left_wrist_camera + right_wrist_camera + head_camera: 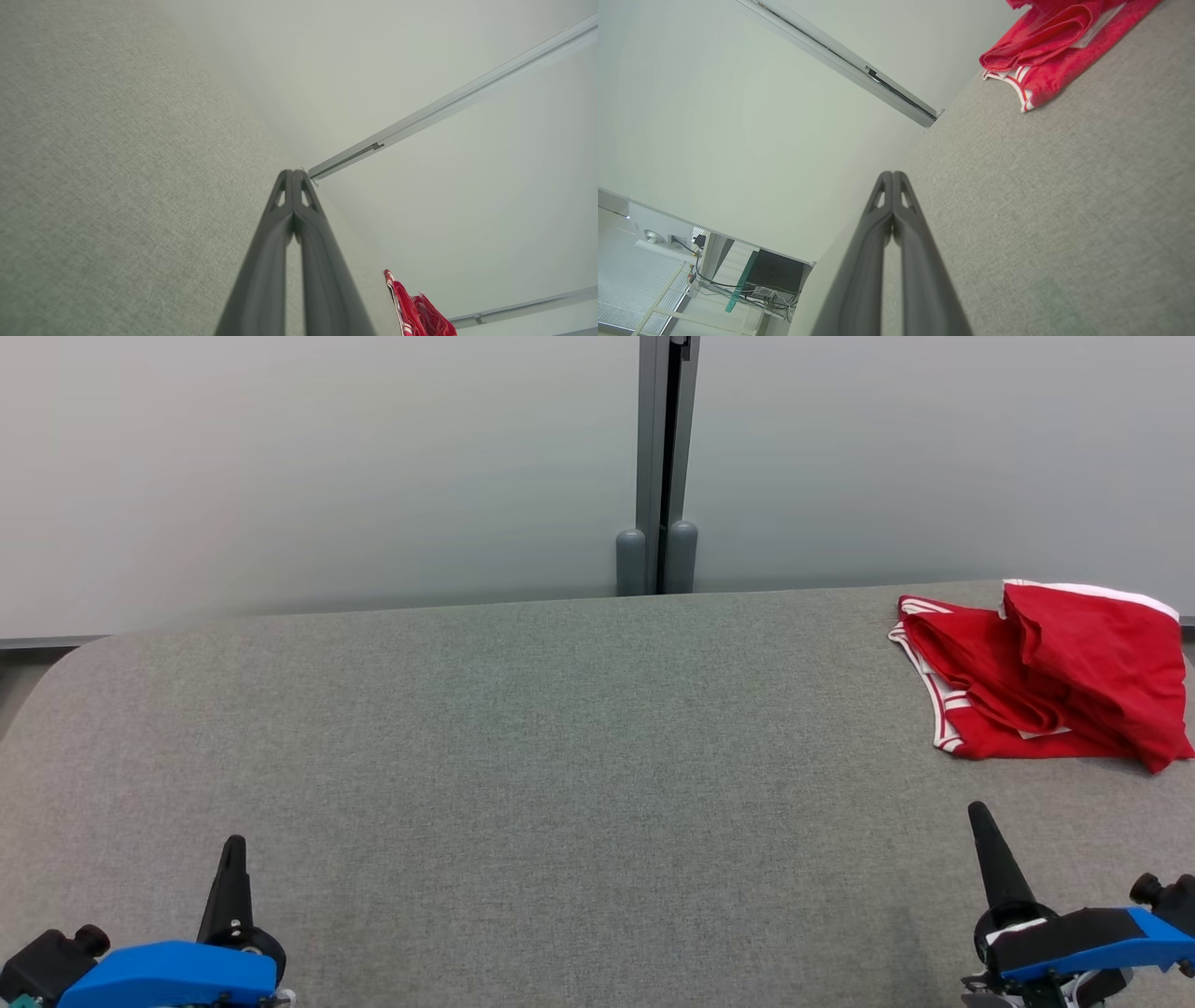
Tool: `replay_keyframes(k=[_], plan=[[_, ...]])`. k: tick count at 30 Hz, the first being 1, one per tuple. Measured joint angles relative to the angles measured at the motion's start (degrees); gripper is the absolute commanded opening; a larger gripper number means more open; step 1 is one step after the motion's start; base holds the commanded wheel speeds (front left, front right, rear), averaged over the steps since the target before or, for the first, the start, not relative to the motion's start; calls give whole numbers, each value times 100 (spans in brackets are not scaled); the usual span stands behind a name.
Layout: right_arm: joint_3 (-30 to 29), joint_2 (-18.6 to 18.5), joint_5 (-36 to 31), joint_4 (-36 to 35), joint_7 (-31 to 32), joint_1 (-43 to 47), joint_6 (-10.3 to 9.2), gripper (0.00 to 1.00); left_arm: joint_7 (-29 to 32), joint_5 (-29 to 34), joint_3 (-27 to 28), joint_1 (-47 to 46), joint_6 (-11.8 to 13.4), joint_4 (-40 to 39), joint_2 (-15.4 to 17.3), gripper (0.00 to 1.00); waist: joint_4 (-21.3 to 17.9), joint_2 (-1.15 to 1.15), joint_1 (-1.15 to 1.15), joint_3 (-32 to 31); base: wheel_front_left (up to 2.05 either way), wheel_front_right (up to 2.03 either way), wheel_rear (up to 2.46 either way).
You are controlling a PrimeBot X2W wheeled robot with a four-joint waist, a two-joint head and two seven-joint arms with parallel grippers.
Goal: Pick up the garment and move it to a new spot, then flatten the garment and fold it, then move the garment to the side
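The garment (1041, 677) is red with white striped trim, lying crumpled at the far right of the grey felt table (523, 747). It also appears at the lower right of the left wrist view as the garment (420, 312) and at the top right of the right wrist view as the garment (1055, 42). My left gripper (233, 845) rests at the near left edge, shut and empty, fingers (294, 175) pressed together. My right gripper (978, 812) sits at the near right, shut and empty, a short way in front of the garment, its fingertips (892, 176) touching.
A pale wall with a grey vertical post (661, 467) stands behind the table's far edge. The table's left corner (65, 653) is rounded. A stand with cables and a dark box (770, 275) lies beyond the table in the right wrist view.
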Motion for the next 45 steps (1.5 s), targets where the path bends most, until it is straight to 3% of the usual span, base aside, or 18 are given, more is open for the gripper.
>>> replay_keyframes(k=[45], plan=[[-156,21,2394,84,357,-241,0,0,376,-2258,226,-550,-378,361,-311,0,60,0,-1,69,0,0,0]])
